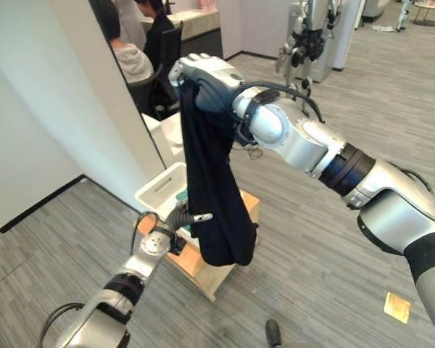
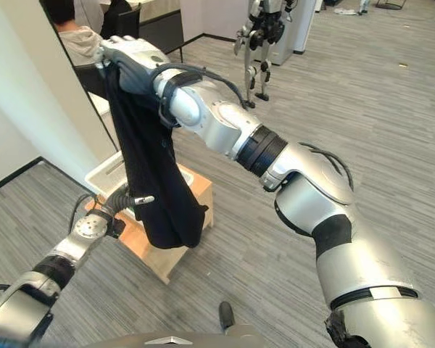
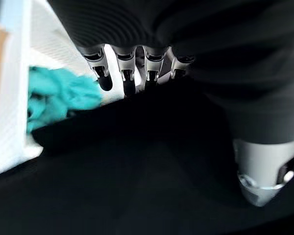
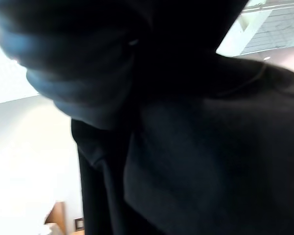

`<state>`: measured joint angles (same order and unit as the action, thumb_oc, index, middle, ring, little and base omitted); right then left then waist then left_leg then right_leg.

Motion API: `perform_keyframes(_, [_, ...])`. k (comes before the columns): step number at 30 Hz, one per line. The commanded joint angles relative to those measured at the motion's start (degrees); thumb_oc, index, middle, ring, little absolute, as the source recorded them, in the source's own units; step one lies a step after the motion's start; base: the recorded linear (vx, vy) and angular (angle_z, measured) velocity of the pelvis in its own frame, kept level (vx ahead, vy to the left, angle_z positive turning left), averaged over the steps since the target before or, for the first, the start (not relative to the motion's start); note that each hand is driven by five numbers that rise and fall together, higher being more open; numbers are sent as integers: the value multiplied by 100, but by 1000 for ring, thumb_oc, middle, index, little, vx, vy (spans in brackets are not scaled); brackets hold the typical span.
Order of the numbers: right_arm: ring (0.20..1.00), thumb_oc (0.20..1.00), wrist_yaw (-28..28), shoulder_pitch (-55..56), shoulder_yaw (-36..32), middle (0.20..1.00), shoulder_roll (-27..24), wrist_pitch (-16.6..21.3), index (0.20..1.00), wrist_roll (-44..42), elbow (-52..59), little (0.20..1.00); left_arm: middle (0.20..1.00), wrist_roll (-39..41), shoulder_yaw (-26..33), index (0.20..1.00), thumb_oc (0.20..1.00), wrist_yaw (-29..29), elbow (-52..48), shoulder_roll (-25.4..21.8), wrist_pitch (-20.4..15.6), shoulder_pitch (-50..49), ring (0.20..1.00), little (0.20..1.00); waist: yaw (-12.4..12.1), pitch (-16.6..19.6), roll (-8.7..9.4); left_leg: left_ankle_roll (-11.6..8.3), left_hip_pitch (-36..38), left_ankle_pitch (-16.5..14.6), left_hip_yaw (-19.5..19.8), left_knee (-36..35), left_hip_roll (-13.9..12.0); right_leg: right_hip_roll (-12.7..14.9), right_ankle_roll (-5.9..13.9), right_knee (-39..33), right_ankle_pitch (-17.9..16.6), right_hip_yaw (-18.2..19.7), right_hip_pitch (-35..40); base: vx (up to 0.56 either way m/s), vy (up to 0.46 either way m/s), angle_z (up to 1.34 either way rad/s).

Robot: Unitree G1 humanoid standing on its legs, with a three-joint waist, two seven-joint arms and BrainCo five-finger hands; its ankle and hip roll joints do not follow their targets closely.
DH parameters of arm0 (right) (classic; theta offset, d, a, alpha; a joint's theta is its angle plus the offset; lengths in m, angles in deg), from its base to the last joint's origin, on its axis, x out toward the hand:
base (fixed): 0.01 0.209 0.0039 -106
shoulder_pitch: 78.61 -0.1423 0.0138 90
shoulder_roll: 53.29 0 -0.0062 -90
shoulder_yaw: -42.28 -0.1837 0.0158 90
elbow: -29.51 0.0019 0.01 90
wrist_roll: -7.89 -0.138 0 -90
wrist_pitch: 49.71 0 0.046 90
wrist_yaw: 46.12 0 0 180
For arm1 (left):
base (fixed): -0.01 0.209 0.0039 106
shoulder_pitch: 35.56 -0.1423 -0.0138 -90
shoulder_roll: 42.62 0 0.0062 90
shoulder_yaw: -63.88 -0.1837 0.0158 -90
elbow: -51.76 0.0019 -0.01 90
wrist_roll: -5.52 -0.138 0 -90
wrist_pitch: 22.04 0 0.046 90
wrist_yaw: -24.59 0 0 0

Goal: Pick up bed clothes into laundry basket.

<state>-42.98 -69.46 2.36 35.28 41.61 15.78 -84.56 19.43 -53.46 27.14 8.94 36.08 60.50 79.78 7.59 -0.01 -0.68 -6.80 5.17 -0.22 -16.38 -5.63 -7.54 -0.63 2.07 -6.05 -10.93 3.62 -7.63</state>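
My right hand (image 1: 203, 76) grips black garment (image 1: 214, 196) hanging straight to 6 o'clock; white basket (image 1: 159, 190) behind-below, left hand (image 3: 137, 73) probably just touching cloth, fingers straight

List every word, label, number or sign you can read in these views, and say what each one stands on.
None: no view shows readable text.
Black garment, hanging from the right robot hand: no print or tag in sight.
White laundry basket on the wooden stand: a slot in its wall, no label.
Teal cloth inside it: plain.
Left robot hand: no marking legible.
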Motion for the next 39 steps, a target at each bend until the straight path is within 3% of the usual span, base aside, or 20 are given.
perform_keyframes(1, [200, 200, 425, -825, -482, 200, 147, 305, 200, -548, -17, 200, 1000, -291, -262, 1000, 1000, 310, 341, 49, -205, 977, 1000, 1000, 78, -177, 136, 77, 57, 44, 16, 63, -70, 355, 350, 105, 923, -93, 639, 3, -21, -6])
perform_keyframes(14, [200, 200, 472, -456, -439, 200, 439, 403, 200, -874, 270, 200, 1000, -418, -975, 1000, 1000, 335, -123, 606, -315, 1619, 1000, 1000, 238, -197, 103, 57, 80, 51, -76, 63, -120, 312, 343, 105, 921, -47, 612, -7, -13, -4])
perform_keyframes(15, [200, 200, 472, -446, -443, 200, 421, 395, 200, -874, 249, 200, 200, -339, -996, 200, 200, 281, -195, 612, -324, 1610, 200, 200, 242, -202, 96, 57, 82, 52, -73, 63, -121, 314, 343, 105, 921, -50, 617, -10, -8, -7])
perform_keyframes(23, [200, 200, 495, -418, -422, 200, 270, 350, 200, -768, -4, 200, 200, 56, -935, 200, 200, 164, -501, 480, -365, 1536, 200, 200, 194, -201, 47, 59, 74, 65, -5, 63, -118, 343, 333, 105, 926, -101, 668, -4, -2, 0])
perform_keyframes(30, [200, 200, 459, -517, -366, 200, 129, 233, 200, -513, -511, 200, 200, 149, -738, 200, 200, 118, -1195, -276, -476, 1548, 200, 200, 28, -196, -50, 69, 39, 85, 115, 63, -74, 389, 339, 105, 938, -193, 710, -17, -5, 10])
perform_keyframes(33, [200, 200, 416, -633, -367, 200, -51, 191, 200, -467, -679, 200, 200, 468, -377, 200, 200, 160, -1522, -885, -580, 1510, 200, 200, -77, -189, -131, 68, 37, 101, 177, 63, -40, 419, 341, 105, 940, -244, 741, -14, -1, 10])
perform_keyframes(39, [200, 200, 464, -511, -457, 200, -181, 197, 200, -722, -846, 200, 200, 563, -126, 200, 200, 335, -1221, -1323, -575, 1665, 200, 200, -112, -172, -208, 68, 44, 115, 239, 63, -18, 438, 341, 105, 954, -291, 792, -11, -7, 7])
